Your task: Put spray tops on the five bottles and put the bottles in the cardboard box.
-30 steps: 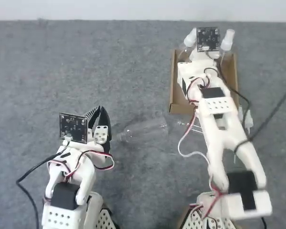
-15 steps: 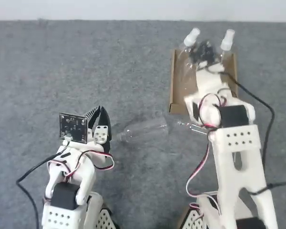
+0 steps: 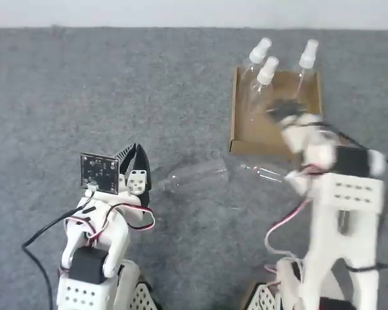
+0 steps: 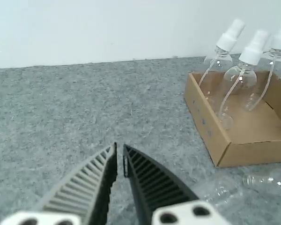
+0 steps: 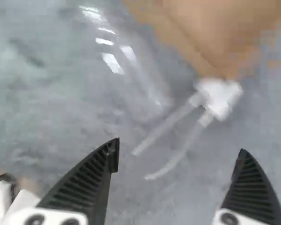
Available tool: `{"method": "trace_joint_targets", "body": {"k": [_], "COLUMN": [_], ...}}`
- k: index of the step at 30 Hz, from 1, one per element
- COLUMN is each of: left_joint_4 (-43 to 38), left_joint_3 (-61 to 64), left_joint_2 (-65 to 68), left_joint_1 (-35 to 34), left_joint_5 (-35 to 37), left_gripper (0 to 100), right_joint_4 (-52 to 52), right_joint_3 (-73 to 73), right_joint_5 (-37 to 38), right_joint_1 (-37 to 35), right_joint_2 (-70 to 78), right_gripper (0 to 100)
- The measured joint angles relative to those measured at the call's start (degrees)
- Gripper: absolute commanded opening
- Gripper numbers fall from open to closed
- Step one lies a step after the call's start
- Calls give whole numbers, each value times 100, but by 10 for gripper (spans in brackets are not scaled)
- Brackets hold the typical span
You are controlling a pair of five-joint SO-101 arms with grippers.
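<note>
High view: three clear plastic bottles with white spray tops [image 3: 266, 74] rest in the brown cardboard box [image 3: 233, 123]; a fourth clear bottle [image 3: 194, 175] lies just outside. The right gripper [image 5: 178, 152] is spread wide over loose white spray tops [image 5: 218, 101]; the left gripper [image 4: 120, 149] is nearly closed, empty.

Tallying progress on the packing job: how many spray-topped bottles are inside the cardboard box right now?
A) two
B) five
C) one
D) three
D: the left wrist view shows three spray-topped bottles leaning inside the cardboard box, while another bottle lies outside it.
</note>
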Motion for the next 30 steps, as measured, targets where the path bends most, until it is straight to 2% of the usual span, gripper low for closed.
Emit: {"method": "trace_joint_targets", "body": {"k": [4,7,13,18,26,30], "left_joint_4": [0,0,-35,-492,-571,-571], "left_joint_3": [0,0,88,396,413,413], "left_joint_2": [0,0,0,0,0,0], "left_joint_1": [0,0,0,0,0,0], "left_joint_5": [0,0,0,0,0,0], "left_gripper": [11,11,11,11,11,11], "right_joint_4": [-378,-782,-1582,-2075,-2558,-2593], "right_joint_3": [0,0,-299,-949,-1662,-1873], "right_joint_5": [0,-79,-765,-1266,-1486,-1486], "right_joint_1": [1266,1688,1688,1433,1336,1354], "right_joint_2": [273,941,2637,3763,5002,5424], "right_gripper": [314,314,280,254,254,149]}}
